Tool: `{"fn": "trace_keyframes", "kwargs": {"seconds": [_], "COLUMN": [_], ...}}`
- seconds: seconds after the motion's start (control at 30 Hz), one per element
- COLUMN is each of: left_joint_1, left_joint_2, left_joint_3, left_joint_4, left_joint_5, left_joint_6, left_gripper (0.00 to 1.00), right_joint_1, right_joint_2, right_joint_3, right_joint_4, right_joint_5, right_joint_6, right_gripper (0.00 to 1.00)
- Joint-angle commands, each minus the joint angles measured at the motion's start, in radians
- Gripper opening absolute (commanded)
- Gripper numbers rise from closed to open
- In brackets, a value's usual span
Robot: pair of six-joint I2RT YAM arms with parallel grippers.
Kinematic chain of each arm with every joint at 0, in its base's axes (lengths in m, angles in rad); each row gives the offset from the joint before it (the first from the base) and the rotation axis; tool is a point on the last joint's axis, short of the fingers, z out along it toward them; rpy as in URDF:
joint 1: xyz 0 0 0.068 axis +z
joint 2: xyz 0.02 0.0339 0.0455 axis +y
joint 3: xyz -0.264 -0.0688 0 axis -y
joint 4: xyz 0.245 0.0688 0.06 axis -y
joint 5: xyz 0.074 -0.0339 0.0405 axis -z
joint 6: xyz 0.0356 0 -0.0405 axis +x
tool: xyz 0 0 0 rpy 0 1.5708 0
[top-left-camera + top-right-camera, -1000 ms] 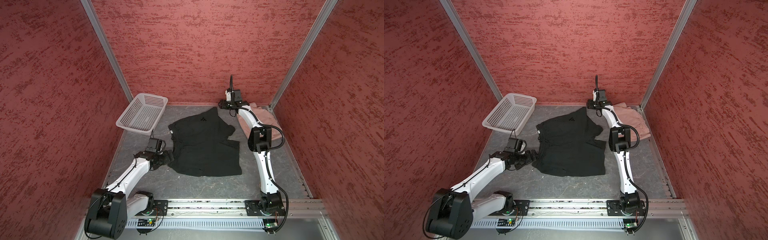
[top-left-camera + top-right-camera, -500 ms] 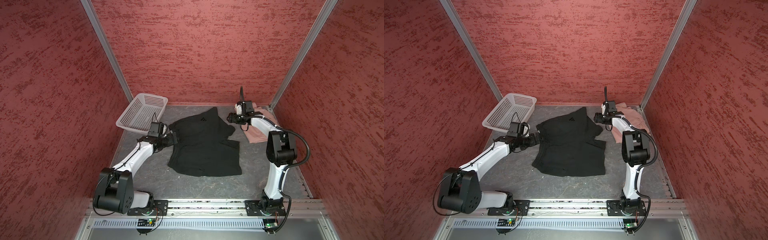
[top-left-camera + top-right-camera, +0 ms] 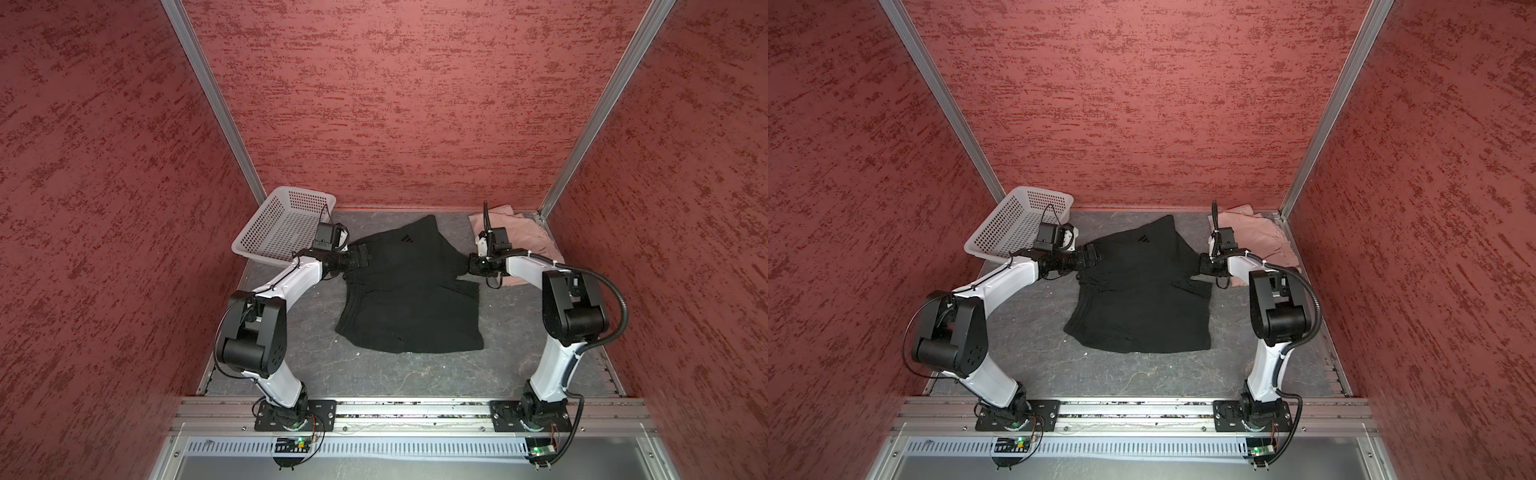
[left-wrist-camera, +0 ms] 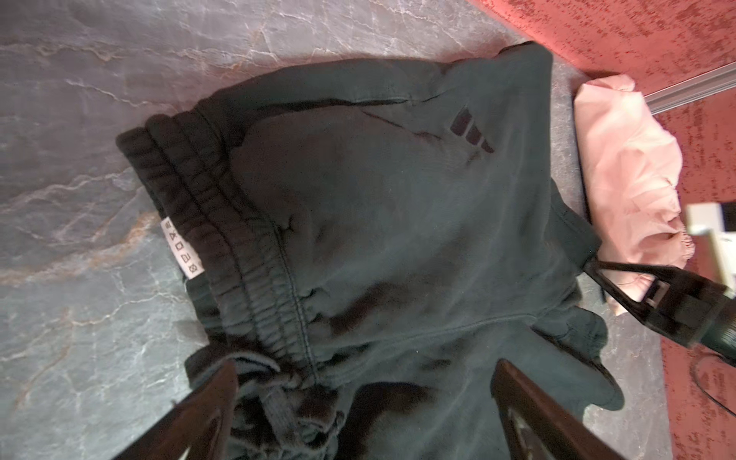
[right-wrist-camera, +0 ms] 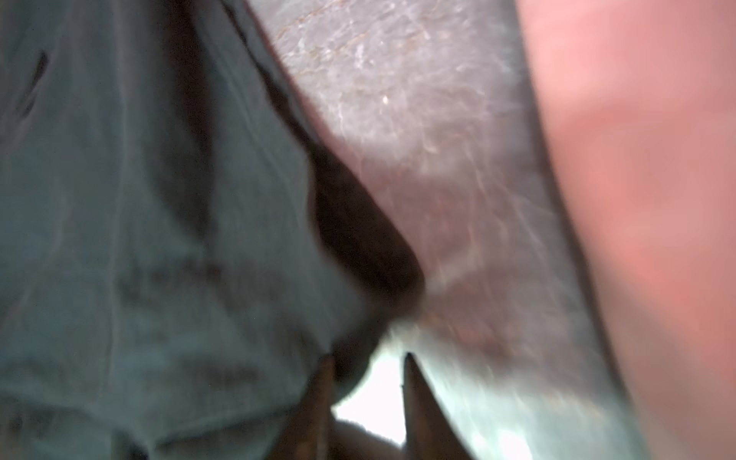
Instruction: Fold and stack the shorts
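The black shorts (image 3: 411,299) (image 3: 1142,299) lie spread on the grey table, logo toward the back. My left gripper (image 3: 366,258) (image 3: 1091,253) hovers open over their back-left waistband. In the left wrist view its fingers (image 4: 223,382) straddle the drawstring knot and gathered waistband (image 4: 255,286). My right gripper (image 3: 471,264) (image 3: 1201,264) sits at the right edge of the black shorts (image 5: 139,199). Its jaws (image 5: 368,358) are narrow but apart, and the fabric edge rests against one finger. The pink shorts (image 3: 523,232) (image 3: 1258,232) (image 4: 629,167) (image 5: 645,179) lie folded in the back right corner.
A white perforated basket (image 3: 282,224) (image 3: 1017,224) leans in the back left corner, just behind my left wrist. Red walls close in on three sides. A metal rail (image 3: 407,409) with both arm bases runs along the front.
My left arm swung from the front left up to the waistband at the back left. My right arm came from the back edge down to the shorts' right edge, and its jaws narrowed.
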Motion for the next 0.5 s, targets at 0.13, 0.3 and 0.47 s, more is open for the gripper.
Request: {"fn": "trace_keyframes", "kwargs": {"seconds": [0.13, 0.3, 0.47], "left_joint_1": [0.01, 0.01, 0.011], "left_joint_2": [0.009, -0.025, 0.026], "left_joint_3": [0.047, 0.024, 0.018], "left_joint_4": [-0.043, 0.052, 0.104], "left_joint_5": [-0.038, 0.046, 0.082], "left_joint_6": [0.078, 0.082, 0.081], "left_gripper": [0.99, 0.99, 0.99], "right_joint_1": [0.003, 0.011, 0.016], "right_joint_2": [-0.11, -0.147, 0.016], "right_joint_3": [-0.03, -0.012, 0.114], "right_joint_4": [0.001, 0.15, 0.179], "right_joint_5": [0.09, -0.077, -0.168], "right_joint_6": [0.036, 0.033, 0.067], "right_gripper": [0.6, 0.35, 0.06]}}
